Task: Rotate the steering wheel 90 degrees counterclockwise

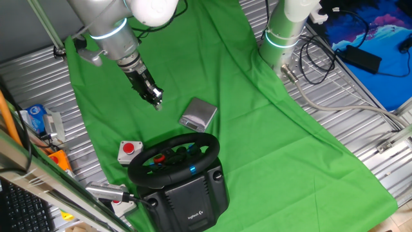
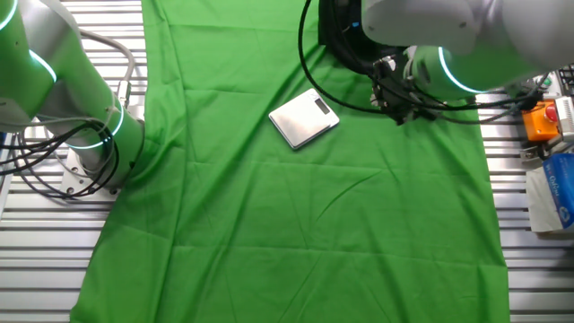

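The black steering wheel (image 1: 174,156) sits on its boxy black base (image 1: 193,196) with a small white logo, at the near edge of the green cloth. Its hub shows red and coloured buttons. It is out of the other fixed view. My gripper (image 1: 155,98) hangs above the cloth, up and to the left of the wheel and apart from it. Its fingers look closed together with nothing between them. In the other fixed view my arm's wrist (image 2: 444,67) shows at the top right, and the fingers are lost among dark cables.
A grey metallic box (image 1: 198,114) (image 2: 305,118) lies on the cloth right of the gripper, beyond the wheel. A red push button on a white box (image 1: 129,150) stands left of the wheel. A second arm's base (image 1: 283,32) (image 2: 90,144) stands at the cloth's edge.
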`<state>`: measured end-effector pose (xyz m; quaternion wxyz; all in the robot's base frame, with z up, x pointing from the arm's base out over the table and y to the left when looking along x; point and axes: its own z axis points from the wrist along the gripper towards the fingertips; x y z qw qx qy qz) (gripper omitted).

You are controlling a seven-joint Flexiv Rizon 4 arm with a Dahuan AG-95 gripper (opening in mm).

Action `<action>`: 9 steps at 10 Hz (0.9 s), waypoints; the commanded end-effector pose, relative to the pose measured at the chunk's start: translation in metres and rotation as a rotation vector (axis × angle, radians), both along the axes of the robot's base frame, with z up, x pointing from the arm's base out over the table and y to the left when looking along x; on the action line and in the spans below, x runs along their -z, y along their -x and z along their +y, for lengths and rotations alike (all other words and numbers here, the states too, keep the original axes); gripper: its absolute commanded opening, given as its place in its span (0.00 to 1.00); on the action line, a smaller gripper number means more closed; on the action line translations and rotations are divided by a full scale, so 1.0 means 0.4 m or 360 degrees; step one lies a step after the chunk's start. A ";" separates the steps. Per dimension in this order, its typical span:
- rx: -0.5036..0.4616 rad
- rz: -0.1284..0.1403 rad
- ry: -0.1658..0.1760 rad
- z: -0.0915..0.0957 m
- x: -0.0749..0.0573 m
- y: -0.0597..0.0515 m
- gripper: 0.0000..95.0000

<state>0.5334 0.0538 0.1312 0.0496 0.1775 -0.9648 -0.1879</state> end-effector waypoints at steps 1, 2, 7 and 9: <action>0.0048 0.0018 0.0018 -0.001 0.001 0.002 0.00; 0.0015 0.0006 0.0054 -0.008 0.002 0.001 0.00; -0.0108 -0.0051 0.0066 -0.189 0.117 -0.054 0.00; -0.0150 -0.0063 0.0073 -0.231 0.151 -0.065 0.00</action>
